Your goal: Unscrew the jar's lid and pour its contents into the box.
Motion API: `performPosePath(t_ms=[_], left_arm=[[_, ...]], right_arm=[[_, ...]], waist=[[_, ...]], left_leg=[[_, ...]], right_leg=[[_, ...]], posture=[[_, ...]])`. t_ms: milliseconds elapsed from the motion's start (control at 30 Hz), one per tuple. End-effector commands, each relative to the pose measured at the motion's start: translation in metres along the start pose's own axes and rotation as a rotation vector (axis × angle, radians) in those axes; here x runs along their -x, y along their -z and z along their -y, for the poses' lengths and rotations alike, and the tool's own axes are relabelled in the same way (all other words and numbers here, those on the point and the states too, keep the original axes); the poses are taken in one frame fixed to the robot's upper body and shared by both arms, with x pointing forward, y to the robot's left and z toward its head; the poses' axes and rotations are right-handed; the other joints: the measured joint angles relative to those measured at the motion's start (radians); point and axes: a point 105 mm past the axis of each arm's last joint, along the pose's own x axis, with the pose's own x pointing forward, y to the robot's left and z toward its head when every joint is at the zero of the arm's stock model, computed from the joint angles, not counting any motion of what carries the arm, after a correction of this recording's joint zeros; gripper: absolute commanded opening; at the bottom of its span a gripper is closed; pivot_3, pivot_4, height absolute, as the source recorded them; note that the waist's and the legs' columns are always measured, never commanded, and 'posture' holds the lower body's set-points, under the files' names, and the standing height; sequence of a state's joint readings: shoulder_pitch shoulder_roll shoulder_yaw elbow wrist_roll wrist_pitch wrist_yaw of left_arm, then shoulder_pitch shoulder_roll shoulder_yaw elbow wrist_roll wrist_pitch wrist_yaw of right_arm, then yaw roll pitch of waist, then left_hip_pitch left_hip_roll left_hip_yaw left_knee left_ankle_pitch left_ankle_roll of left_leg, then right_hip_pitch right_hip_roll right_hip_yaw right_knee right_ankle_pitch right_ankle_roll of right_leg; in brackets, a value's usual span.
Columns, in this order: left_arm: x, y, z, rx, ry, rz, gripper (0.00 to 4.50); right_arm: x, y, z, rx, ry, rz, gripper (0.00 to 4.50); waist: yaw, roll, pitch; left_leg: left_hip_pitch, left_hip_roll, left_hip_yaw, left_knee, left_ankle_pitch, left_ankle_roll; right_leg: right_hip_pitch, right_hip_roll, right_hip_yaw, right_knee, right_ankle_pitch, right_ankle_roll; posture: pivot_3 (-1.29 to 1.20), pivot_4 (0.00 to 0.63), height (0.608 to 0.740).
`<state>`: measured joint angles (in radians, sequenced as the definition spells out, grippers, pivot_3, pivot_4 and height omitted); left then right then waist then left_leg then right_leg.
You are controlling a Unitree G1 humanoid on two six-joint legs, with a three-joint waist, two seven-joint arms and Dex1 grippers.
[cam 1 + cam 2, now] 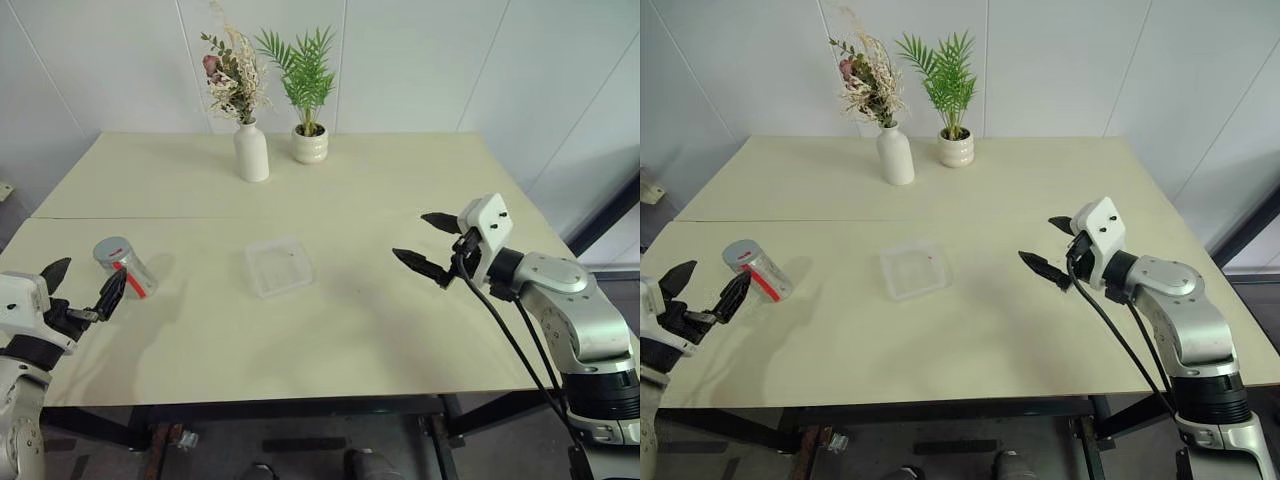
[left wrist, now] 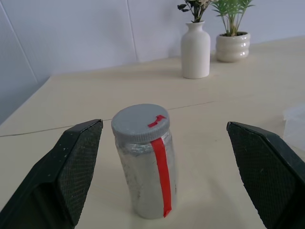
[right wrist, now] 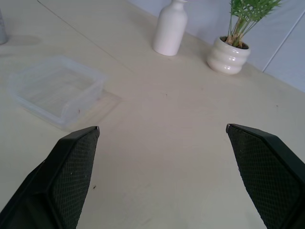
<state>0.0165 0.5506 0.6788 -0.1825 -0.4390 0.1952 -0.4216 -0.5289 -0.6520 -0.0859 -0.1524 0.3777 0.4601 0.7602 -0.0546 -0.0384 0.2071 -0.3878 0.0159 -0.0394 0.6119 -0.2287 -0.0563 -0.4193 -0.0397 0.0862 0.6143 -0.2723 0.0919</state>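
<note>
Nothing is done yet: the jar (image 1: 126, 267) at left stands with its lid (image 2: 140, 123) on, our left gripper (image 1: 82, 291) and right gripper (image 1: 432, 245) both spread wide and empty, the box (image 1: 279, 265) mid-frame unfilled.

Plain test room: bare table (image 1: 400, 330), white wall panels (image 1: 420, 60).
</note>
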Motion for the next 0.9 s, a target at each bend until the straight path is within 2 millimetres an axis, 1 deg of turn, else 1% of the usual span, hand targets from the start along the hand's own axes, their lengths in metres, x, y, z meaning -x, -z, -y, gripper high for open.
performPosePath(t_ms=[33,200,433,533,600,767,900], left_arm=[[0.002,0.002,-0.006,-0.032,-0.035,0.0,4.44],[-0.01,0.018,-0.008,-0.022,-0.093,-0.035,4.44],[-0.028,0.035,-0.004,0.022,-0.121,-0.039,4.44],[-0.031,0.038,-0.004,0.017,-0.119,-0.039,4.44],[-0.037,0.041,-0.003,0.013,-0.127,-0.029,4.44],[-0.047,0.043,-0.003,0.024,-0.163,0.003,4.44],[-0.053,0.045,0.0,0.028,-0.156,0.01,4.44]], right_arm=[[-0.002,-0.013,-0.001,0.025,-0.003,0.044,4.5],[-0.005,-0.015,-0.002,0.024,-0.008,0.054,4.5],[-0.004,-0.016,-0.002,0.029,0.0,0.057,4.5],[-0.003,-0.016,-0.003,0.03,0.001,0.059,4.5],[-0.003,-0.017,-0.002,0.031,0.006,0.059,4.5],[-0.001,-0.017,-0.002,0.033,0.015,0.058,4.5],[-0.001,-0.017,-0.001,0.033,0.016,0.056,4.5]], waist=[[-0.001,0.0,0.0],[0.0,0.0,0.0],[0.001,0.0,0.0],[-0.002,0.0,0.0],[0.0,0.0,0.0],[0.002,0.0,0.0],[0.001,0.0,0.0]], left_leg=[[0.0,0.0,0.0,0.0,0.0,0.0],[0.0,0.0,0.001,0.0,0.0,0.0],[-0.001,0.0,0.001,0.0,-0.001,0.002],[-0.001,0.0,0.002,0.0,-0.001,0.002],[-0.001,0.0,0.002,0.0,-0.001,0.002],[-0.001,0.0,0.002,0.0,-0.001,0.002],[-0.001,0.0,0.002,0.0,-0.002,0.002]], right_leg=[[0.0,0.0,0.0,0.0,0.0,0.0],[0.0,0.0,0.001,-0.002,0.001,0.001],[0.0,0.0,0.0,-0.003,0.002,0.004],[0.0,0.0,0.001,-0.003,0.003,0.005],[0.0,0.0,0.001,-0.003,0.008,0.013],[0.0,0.0,0.001,-0.004,0.008,0.014],[0.0,0.0,0.001,-0.004,0.01,0.018]], posture=[[0.0,0.15,0.74],[0.0,0.15,0.74],[0.0,0.15,0.74],[0.0,0.15,0.74],[0.0,0.15,0.74],[0.0,0.15,0.74],[0.0,0.15,0.74]])
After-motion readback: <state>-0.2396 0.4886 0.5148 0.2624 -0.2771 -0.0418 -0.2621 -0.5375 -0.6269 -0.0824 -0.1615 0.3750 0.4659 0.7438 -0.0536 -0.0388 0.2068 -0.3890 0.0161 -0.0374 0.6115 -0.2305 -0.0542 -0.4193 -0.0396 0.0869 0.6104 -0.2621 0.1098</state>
